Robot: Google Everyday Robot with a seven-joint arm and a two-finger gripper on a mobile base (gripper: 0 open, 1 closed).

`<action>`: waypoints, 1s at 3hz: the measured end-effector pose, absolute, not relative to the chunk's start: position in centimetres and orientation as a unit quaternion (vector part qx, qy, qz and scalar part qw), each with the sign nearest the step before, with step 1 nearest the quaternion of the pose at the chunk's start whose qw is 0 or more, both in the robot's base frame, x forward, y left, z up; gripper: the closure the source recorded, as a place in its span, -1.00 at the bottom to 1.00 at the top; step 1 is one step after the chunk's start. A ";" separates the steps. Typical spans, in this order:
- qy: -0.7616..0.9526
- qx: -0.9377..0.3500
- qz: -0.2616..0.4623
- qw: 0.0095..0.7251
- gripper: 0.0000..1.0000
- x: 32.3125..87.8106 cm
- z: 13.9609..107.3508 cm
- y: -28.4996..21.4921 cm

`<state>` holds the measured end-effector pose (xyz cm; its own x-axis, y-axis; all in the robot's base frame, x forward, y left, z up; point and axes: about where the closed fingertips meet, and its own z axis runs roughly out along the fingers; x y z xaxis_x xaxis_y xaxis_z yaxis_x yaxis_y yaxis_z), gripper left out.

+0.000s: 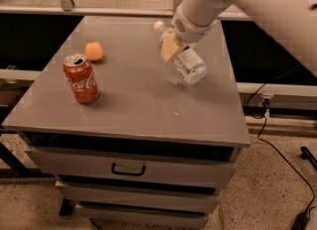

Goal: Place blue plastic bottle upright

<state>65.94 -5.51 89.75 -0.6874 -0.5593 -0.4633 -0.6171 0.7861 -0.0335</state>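
Note:
The blue plastic bottle (185,60) is clear with a white cap at its upper left end and a white label. It is tilted, cap toward the back left, base low over the grey table top (133,100). My gripper (171,44) hangs from the white arm at the upper right and is shut on the bottle's upper part, with a yellowish finger pad (168,47) against it. The bottle's base seems just above the table, right of centre.
A red Coca-Cola can (80,78) stands upright at the table's left. A small orange ball (93,51) lies behind it. The table has a drawer with a handle (129,168) at the front. A black cable runs on the floor at the right.

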 end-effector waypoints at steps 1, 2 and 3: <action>0.871 -0.343 0.147 0.321 1.00 66.7 92.8 -5.1; 0.820 -0.360 0.221 0.387 1.00 66.9 95.0 -5.2; 0.770 -0.401 0.210 0.450 1.00 66.6 96.9 -5.5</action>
